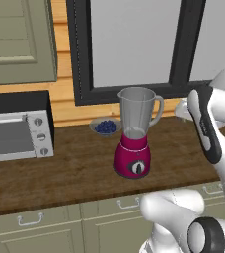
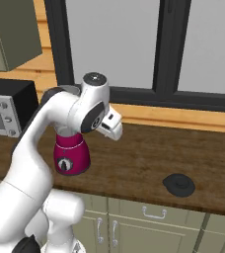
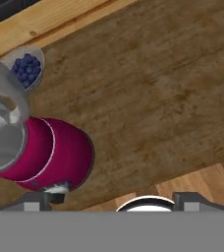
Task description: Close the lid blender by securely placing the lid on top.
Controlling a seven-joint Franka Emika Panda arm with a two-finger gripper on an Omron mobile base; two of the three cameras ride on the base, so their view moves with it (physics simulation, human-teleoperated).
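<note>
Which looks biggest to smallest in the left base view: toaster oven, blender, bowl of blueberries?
1. toaster oven, cut off by the frame edge
2. blender
3. bowl of blueberries, farther back, yet plainly smallest

You're looking at a grainy dark wood tabletop (image 1: 75,170); blender (image 1: 134,133) w/ glossy magenta plastic base, clear smooth jar; lid (image 2: 179,185) showing matt black.

Flat round black lid (image 2: 178,185) lies on the dark wooden counter (image 2: 144,158), well right of the magenta-based blender (image 2: 71,155), which the white arm partly hides.
</note>
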